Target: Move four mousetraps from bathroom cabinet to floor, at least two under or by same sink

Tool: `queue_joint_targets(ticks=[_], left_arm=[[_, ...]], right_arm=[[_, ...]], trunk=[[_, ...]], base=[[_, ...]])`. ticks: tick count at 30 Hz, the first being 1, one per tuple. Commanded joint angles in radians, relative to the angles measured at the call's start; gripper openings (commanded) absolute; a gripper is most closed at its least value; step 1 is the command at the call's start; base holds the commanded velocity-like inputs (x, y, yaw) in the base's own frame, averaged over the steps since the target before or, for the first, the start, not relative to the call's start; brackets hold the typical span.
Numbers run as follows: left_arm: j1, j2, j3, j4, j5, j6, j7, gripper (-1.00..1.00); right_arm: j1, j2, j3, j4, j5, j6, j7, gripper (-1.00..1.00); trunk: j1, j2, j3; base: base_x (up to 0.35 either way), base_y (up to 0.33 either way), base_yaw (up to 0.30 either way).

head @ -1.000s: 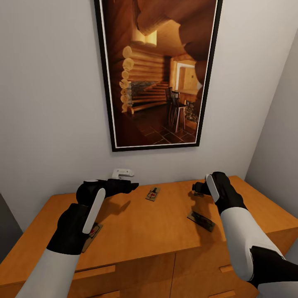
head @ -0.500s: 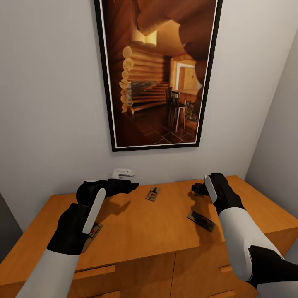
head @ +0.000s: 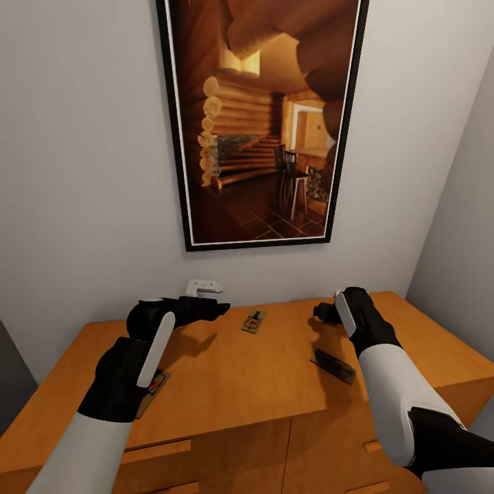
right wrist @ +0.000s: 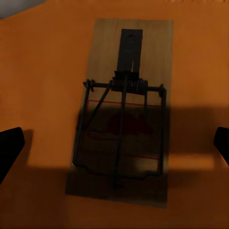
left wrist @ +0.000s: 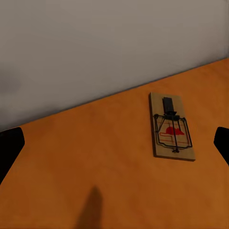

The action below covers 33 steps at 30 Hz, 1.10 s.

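Both grippers spread wide, empty, above the cabinet top.
My right gripper hangs over a flat tan mousetrap with dark wire; my left gripper faces another near the grey wall. Two more lie on the orange-brown wooden cabinet.

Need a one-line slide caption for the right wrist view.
Open right gripper hovering over a flat tan mousetrap with dark wire spring, lying on the orange-brown wooden cabinet top.

We see bare orange-brown wooden cabinet top around three flat tan mousetraps; the grey wall blocks reach behind.
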Motion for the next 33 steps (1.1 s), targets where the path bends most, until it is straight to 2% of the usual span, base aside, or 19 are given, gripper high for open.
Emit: queue_joint_targets(ticks=[1, 25, 26, 33], left_arm=[[-0.001, 0.0, 0.001, -0.001, -0.003, 0.004, -0.004, 1.0], [-0.001, 0.0, 0.001, -0.001, -0.003, 0.004, -0.004, 1.0], [-0.001, 0.0, 0.001, -0.001, -0.003, 0.004, -0.004, 1.0], [-0.001, 0.0, 0.001, -0.001, -0.003, 0.004, -0.004, 1.0]], right_arm=[[0.0, 0.002, -0.004, 0.03, -0.022, -0.003, -0.005, 1.0], [0.0, -0.002, -0.005, 0.056, -0.023, -0.022, -0.006, 1.0], [0.0, -0.002, -0.005, 0.057, -0.023, -0.022, -0.006, -1.0], [0.0, -0.006, -0.006, 0.062, -0.024, -0.021, -0.006, -1.0]], trunk=[[0.0, 0.0, -0.001], [0.0, 0.0, -0.001], [0.0, 0.0, -0.001], [0.0, 0.0, -0.001]], base=[[0.0, 0.0, 0.0], [0.0, 0.0, 0.0], [0.0, 0.0, 0.0], [0.0, 0.0, 0.0]])
